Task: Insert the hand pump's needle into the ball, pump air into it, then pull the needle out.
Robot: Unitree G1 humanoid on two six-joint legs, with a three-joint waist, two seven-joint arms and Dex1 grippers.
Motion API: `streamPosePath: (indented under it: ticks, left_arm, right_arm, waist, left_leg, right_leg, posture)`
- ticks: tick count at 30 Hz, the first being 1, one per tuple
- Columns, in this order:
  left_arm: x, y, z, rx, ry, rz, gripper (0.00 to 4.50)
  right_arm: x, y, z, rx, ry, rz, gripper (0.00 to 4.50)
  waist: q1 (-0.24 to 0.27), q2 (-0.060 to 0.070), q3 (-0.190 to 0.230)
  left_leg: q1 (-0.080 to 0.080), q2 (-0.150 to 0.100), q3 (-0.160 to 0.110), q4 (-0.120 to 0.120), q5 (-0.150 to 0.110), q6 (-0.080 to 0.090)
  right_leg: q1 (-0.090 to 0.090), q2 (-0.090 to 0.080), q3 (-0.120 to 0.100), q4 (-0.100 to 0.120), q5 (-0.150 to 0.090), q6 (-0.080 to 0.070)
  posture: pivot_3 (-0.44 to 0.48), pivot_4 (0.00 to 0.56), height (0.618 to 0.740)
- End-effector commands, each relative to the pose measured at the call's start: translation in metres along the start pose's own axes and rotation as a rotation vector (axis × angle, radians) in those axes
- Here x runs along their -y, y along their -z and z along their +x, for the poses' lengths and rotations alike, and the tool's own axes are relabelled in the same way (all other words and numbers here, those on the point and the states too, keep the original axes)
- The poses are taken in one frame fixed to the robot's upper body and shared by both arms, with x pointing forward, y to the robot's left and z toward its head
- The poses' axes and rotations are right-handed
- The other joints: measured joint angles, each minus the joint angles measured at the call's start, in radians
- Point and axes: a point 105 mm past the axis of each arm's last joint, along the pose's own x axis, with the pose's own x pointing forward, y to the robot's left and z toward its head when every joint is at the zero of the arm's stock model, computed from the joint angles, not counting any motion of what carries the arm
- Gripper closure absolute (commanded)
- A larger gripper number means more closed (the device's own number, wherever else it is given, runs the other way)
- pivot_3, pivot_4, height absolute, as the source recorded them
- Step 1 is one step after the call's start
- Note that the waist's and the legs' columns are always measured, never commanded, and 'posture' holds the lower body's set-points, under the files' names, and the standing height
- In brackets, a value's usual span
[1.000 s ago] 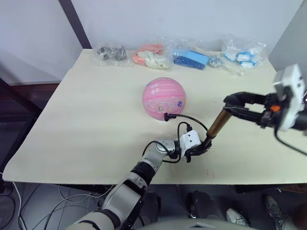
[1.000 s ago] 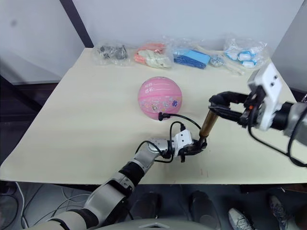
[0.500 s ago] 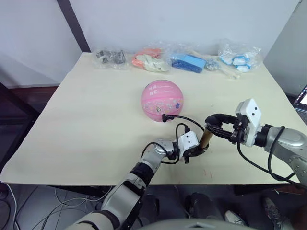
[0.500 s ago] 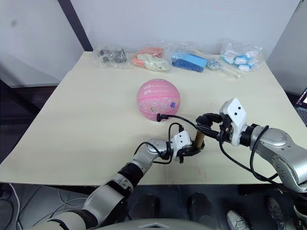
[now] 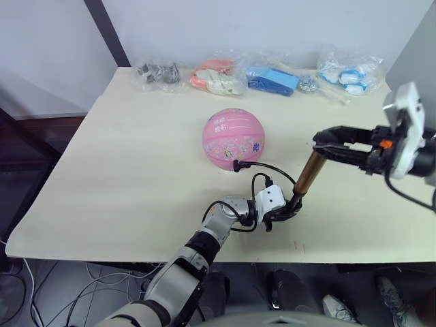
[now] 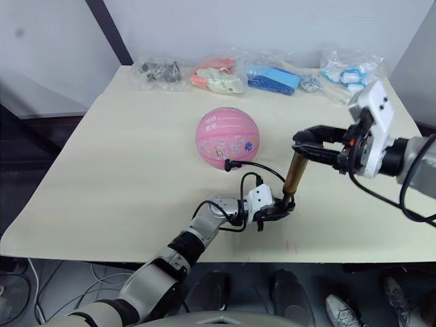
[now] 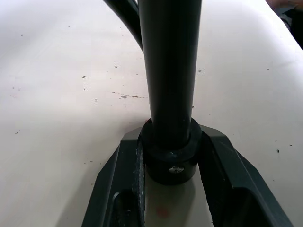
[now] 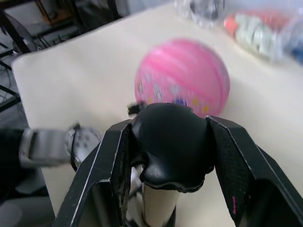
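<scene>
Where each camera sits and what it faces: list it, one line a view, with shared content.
Left eye view: on the head, looking down over the table at the ball; both arms show.
Right eye view: its stereo twin, same scene.
Left wrist view: on the left wrist, looking along the left tool, shut on the hand pump at its base.
Right wrist view: on the right wrist, looking over the right tool, clamped on the pump's handle, toward the ball.
Shared: pump in all; ball in three.

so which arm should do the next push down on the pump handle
Right. The right gripper already clamps the hand pump at its raised handle, while the left gripper pins the base on the table.
</scene>
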Motion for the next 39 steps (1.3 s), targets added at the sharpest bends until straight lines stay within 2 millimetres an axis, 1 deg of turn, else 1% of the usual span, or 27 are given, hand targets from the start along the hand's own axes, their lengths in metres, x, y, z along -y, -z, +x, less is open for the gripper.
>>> streamPosePath:
  ticks: [1, 3, 5, 7, 8, 11, 13, 14, 15, 17, 19, 20, 21, 22, 23, 25, 27, 28, 29, 31, 33, 35, 36, 37, 38, 39]
  left_arm:
    - [0.012, 0.037, -0.006, -0.126, 0.019, -0.070, 3.42]
    - [0.012, 0.037, -0.006, -0.126, 0.020, -0.071, 3.42]
    - [0.013, 0.037, -0.006, -0.127, 0.021, -0.070, 3.42]
    - [0.012, 0.037, -0.006, -0.129, 0.021, -0.069, 3.42]
    - [0.012, 0.037, -0.006, -0.129, 0.021, -0.069, 3.42]
    - [0.011, 0.037, -0.006, -0.129, 0.021, -0.069, 3.42]
    - [0.012, 0.037, -0.006, -0.129, 0.021, -0.068, 3.42]
    - [0.012, 0.037, -0.006, -0.128, 0.021, -0.068, 3.42]
    - [0.012, 0.037, -0.006, -0.127, 0.021, -0.068, 3.42]
    - [0.012, 0.037, -0.006, -0.127, 0.020, -0.068, 3.42]
    - [0.012, 0.037, -0.005, -0.127, 0.017, -0.068, 3.42]
    - [0.011, 0.037, -0.006, -0.128, 0.015, -0.068, 3.42]
    - [0.011, 0.037, -0.006, -0.129, 0.014, -0.068, 3.42]
    - [0.011, 0.038, -0.007, -0.129, 0.011, -0.069, 3.42]
    - [0.010, 0.038, -0.008, -0.130, 0.008, -0.070, 3.42]
    - [0.010, 0.039, -0.008, -0.131, 0.006, -0.072, 3.42]
    - [0.010, 0.038, -0.008, -0.131, 0.005, -0.072, 3.42]
    - [0.010, 0.039, -0.009, -0.132, 0.004, -0.072, 3.42]
    - [0.009, 0.039, -0.009, -0.133, 0.003, -0.072, 3.42]
    - [0.008, 0.039, -0.009, -0.134, 0.002, -0.072, 3.42]
    - [0.008, 0.039, -0.008, -0.135, 0.002, -0.072, 3.42]
    - [0.009, 0.039, -0.008, -0.134, 0.003, -0.073, 3.42]
    - [0.009, 0.039, -0.007, -0.133, 0.004, -0.073, 3.42]
    - [0.010, 0.039, -0.007, -0.132, 0.005, -0.075, 3.42]
    - [0.010, 0.038, -0.006, -0.131, 0.005, -0.075, 3.42]
    - [0.010, 0.038, -0.006, -0.131, 0.005, -0.076, 3.42]
  right_arm:
    - [-0.001, -0.046, -0.019, 0.129, 0.024, -0.071, 2.59]
    - [-0.003, -0.062, -0.024, 0.161, 0.024, -0.087, 2.59]
    - [-0.005, -0.068, -0.025, 0.173, 0.022, -0.088, 2.59]
    - [-0.007, -0.059, -0.020, 0.145, 0.012, -0.077, 2.59]
    - [-0.007, -0.050, -0.015, 0.121, 0.012, -0.063, 2.59]
    - [-0.003, -0.014, -0.003, 0.015, 0.029, -0.035, 2.59]
    - [0.001, 0.017, 0.010, -0.024, 0.045, 0.025, 2.59]
    - [0.001, 0.030, 0.015, -0.038, 0.051, 0.051, 2.59]
    - [-0.001, 0.051, 0.020, -0.086, 0.044, 0.071, 2.59]
    - [-0.006, 0.076, 0.025, -0.140, 0.025, 0.088, 2.59]
    - [-0.012, 0.107, 0.032, -0.186, 0.016, 0.137, 2.59]
    - [-0.017, 0.122, 0.037, -0.206, 0.006, 0.160, 2.59]
    - [-0.021, 0.138, 0.041, -0.230, 0.007, 0.175, 2.59]
    - [-0.026, 0.155, 0.045, -0.258, 0.008, 0.192, 2.59]
    - [-0.031, 0.169, 0.049, -0.282, 0.009, 0.207, 2.59]
    - [-0.037, 0.183, 0.053, -0.298, 0.007, 0.218, 2.59]
    - [-0.040, 0.184, 0.055, -0.294, -0.003, 0.201, 2.59]
    - [-0.040, 0.180, 0.055, -0.280, -0.003, 0.194, 2.59]
    - [-0.036, 0.171, 0.054, -0.253, 0.003, 0.188, 2.59]
    - [-0.024, 0.149, 0.048, -0.201, 0.028, 0.159, 2.59]
    - [-0.010, 0.118, 0.037, -0.145, 0.049, 0.119, 2.59]
    - [-0.004, 0.091, 0.028, -0.099, 0.048, 0.086, 2.59]
    - [0.000, 0.072, 0.023, -0.065, 0.049, 0.059, 2.59]
    - [0.001, 0.056, 0.018, -0.039, 0.048, 0.036, 2.59]
    - [0.003, 0.043, 0.014, -0.020, 0.047, 0.021, 2.59]
    - [0.003, 0.036, 0.012, -0.012, 0.046, 0.015, 2.59]
  waist:
    - [-0.001, 0.000, 0.000]
    - [-0.001, 0.001, 0.001]
    - [-0.001, 0.000, 0.002]
    - [-0.001, 0.001, 0.003]
    - [-0.001, 0.001, 0.003]
    - [0.000, 0.000, 0.002]
    - [-0.001, -0.002, 0.000]
    - [-0.003, -0.005, -0.003]
    - [-0.004, -0.006, -0.004]
    - [-0.005, -0.007, -0.005]
    - [-0.005, -0.008, -0.008]
    - [-0.005, -0.013, -0.011]
    - [-0.006, -0.013, -0.012]
    - [-0.007, -0.013, -0.012]
    - [-0.008, -0.017, -0.019]
    - [-0.008, -0.017, -0.022]
    - [-0.010, -0.015, -0.025]
    - [-0.010, -0.015, -0.026]
    - [-0.010, -0.015, -0.026]
    - [-0.010, -0.015, -0.025]
    - [-0.009, -0.012, -0.023]
    - [-0.007, -0.011, -0.020]
    - [-0.004, -0.009, -0.017]
    - [-0.002, -0.002, -0.010]
    - [-0.001, 0.000, -0.005]
    - [-0.001, 0.000, -0.004]
  left_leg:
    - [0.000, 0.000, 0.000, 0.000, 0.000, 0.000]
    - [0.000, 0.000, 0.000, 0.000, 0.000, 0.000]
    - [0.000, 0.000, 0.001, 0.000, 0.000, 0.000]
    - [0.000, 0.000, 0.000, 0.000, 0.000, 0.000]
    - [-0.001, 0.000, 0.001, 0.000, 0.000, 0.000]
    - [0.000, 0.000, 0.001, 0.000, 0.000, 0.000]
    - [0.001, 0.000, 0.000, 0.000, 0.000, 0.000]
    - [0.001, 0.000, 0.000, 0.000, 0.000, 0.000]
    - [0.003, 0.001, 0.000, 0.000, 0.000, 0.000]
    - [0.004, 0.001, 0.001, 0.000, 0.000, 0.000]
    - [0.006, 0.001, 0.001, 0.000, 0.000, 0.000]
    - [0.007, 0.002, 0.000, 0.000, 0.000, 0.000]
    - [0.021, 0.005, 0.001, -0.003, 0.000, 0.000]
    - [0.021, 0.005, 0.001, -0.003, 0.000, 0.000]
    - [0.022, 0.006, 0.001, -0.003, 0.000, 0.000]
    - [0.023, 0.007, 0.000, -0.005, 0.000, 0.000]
    - [0.023, 0.007, 0.000, -0.005, 0.000, 0.000]
    - [0.024, 0.007, 0.000, -0.005, 0.000, 0.000]
    - [0.024, 0.007, 0.000, -0.006, 0.000, 0.000]
    - [0.024, 0.008, 0.000, -0.006, 0.000, 0.000]
    - [0.023, 0.007, 0.000, -0.005, 0.000, 0.000]
    - [0.022, 0.007, 0.000, -0.005, 0.000, 0.000]
    - [0.021, 0.006, 0.000, -0.005, 0.000, 0.000]
    - [0.020, 0.006, 0.000, -0.005, 0.000, 0.000]
    - [0.018, 0.004, 0.000, -0.005, 0.000, 0.000]
    - [0.016, 0.003, 0.000, -0.004, 0.000, 0.000]
  right_leg:
    - [0.000, 0.000, 0.000, 0.000, 0.000, 0.000]
    - [0.000, 0.000, 0.001, 0.000, 0.000, 0.000]
    - [0.000, 0.000, 0.001, 0.000, 0.000, 0.000]
    - [-0.001, 0.000, 0.001, 0.000, 0.000, 0.000]
    - [-0.001, 0.000, 0.001, 0.000, 0.000, 0.000]
    - [-0.001, 0.000, 0.001, 0.000, 0.000, 0.000]
    - [0.000, 0.000, 0.001, 0.000, 0.000, 0.000]
    - [0.001, 0.000, 0.000, 0.000, 0.000, 0.000]
    - [0.002, 0.001, 0.001, 0.000, 0.000, 0.000]
    - [0.003, 0.001, 0.001, 0.001, -0.001, 0.003]
    - [0.005, 0.002, 0.000, 0.001, -0.002, 0.004]
    - [0.006, 0.002, 0.000, 0.001, -0.002, 0.004]
    - [0.018, 0.004, -0.001, -0.001, -0.004, 0.004]
    - [0.019, 0.004, -0.001, -0.001, -0.004, 0.003]
    - [0.019, 0.004, -0.001, -0.001, -0.004, 0.002]
    - [0.019, 0.007, -0.001, -0.001, -0.005, 0.002]
    - [0.019, 0.007, -0.001, -0.001, -0.005, 0.002]
    - [0.019, 0.007, -0.001, -0.001, -0.005, 0.002]
    - [0.019, 0.007, -0.001, -0.001, -0.005, 0.002]
    - [0.019, 0.007, -0.001, -0.001, -0.005, 0.002]
    - [0.019, 0.007, -0.001, -0.001, -0.005, 0.001]
    - [0.018, 0.006, -0.001, -0.001, -0.005, 0.002]
    - [0.018, 0.006, -0.001, -0.001, -0.005, 0.002]
    - [0.017, 0.005, -0.001, -0.001, -0.005, 0.002]
    - [0.015, 0.003, -0.001, -0.001, -0.004, 0.002]
    - [0.014, 0.002, -0.001, -0.001, -0.004, 0.002]
  posture:
    - [0.000, 0.150, 0.740]
    - [0.000, 0.150, 0.740]
    - [0.000, 0.150, 0.740]
    - [0.000, 0.150, 0.740]
    - [0.000, 0.150, 0.740]
    - [0.000, 0.150, 0.740]
    - [0.000, 0.150, 0.740]
    - [0.000, 0.150, 0.740]
    - [0.000, 0.150, 0.740]
    - [0.000, 0.150, 0.740]
    - [0.000, 0.150, 0.740]
    - [0.000, 0.150, 0.740]
    - [0.000, 0.150, 0.740]
    - [0.000, 0.150, 0.740]
    - [0.000, 0.150, 0.740]
    - [0.000, 0.150, 0.740]
    - [0.000, 0.150, 0.740]
    - [0.000, 0.150, 0.740]
    - [0.000, 0.150, 0.740]
    - [0.000, 0.150, 0.740]
    - [0.000, 0.150, 0.740]
    - [0.000, 0.150, 0.740]
    - [0.000, 0.150, 0.740]
    - [0.000, 0.150, 0.740]
    - [0.000, 0.150, 0.740]
    - [0.000, 0.150, 0.740]
